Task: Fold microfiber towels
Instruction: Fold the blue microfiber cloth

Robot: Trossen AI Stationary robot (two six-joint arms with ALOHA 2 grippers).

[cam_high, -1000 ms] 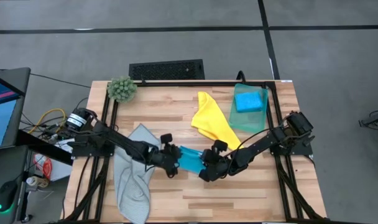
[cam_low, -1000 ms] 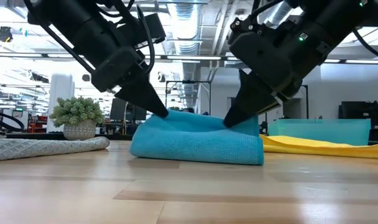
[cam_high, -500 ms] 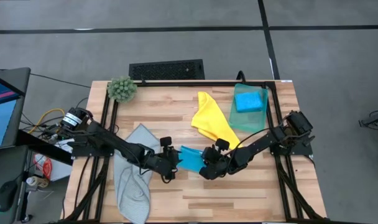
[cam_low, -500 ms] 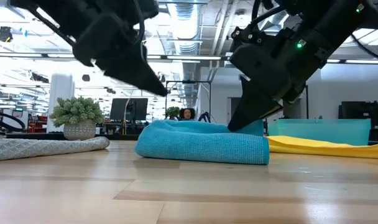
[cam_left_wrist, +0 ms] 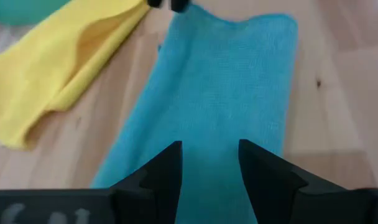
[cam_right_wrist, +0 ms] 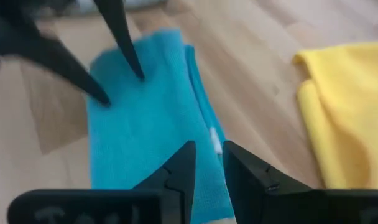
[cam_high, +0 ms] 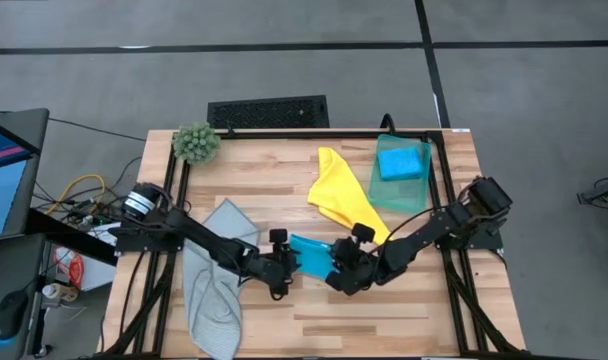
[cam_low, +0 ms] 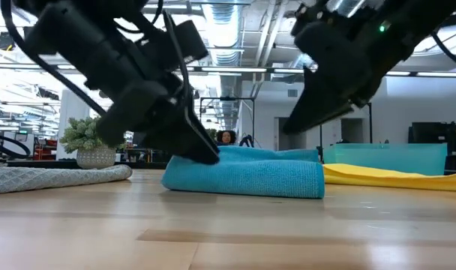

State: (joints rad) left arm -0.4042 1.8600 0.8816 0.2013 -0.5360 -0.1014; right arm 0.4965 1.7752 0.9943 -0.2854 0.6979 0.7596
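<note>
— Looking down on the light wooden slatted bench (cam_high: pixel 284 310), where do you see the arms?

— Both dark arms reach in low toward the middle. The left gripper (cam_high: pixel 287 268) stretches from the left edge across the larger pale grey cloth (cam_high: pixel 212 285), slanting down steeply so its fingers (cam_left_wrist: pixel 167 171) touch the near end of the folded bright blue microfiber towel (cam_high: pixel 312 255). Those fingers are spread apart, resting on the fabric with nothing pinched between them.

— And the other one?

— The right gripper (cam_high: pixel 341 272) comes in from the right edge, elbow bent, wrist tilted toward the same blue towel. In the low view it hangs above the towel's right end (cam_low: pixel 247 174), clear of the cloth. Its fingers (cam_right_wrist: pixel 183 168) stand a little apart, a narrow gap between them, and they hold nothing.

— So the towel is free?

— It lies flat on the bench as a long folded strip between the two grippers, only the left fingertips on it.

— What else is on the bench?

— A crumpled yellow microfiber cloth (cam_high: pixel 342 196) lies just behind the blue towel. At the far right corner a see-through teal green container stands with a bright blue object sitting inside. A fuzzy round green plant (cam_high: pixel 196 143) stands at the far left corner.
</note>
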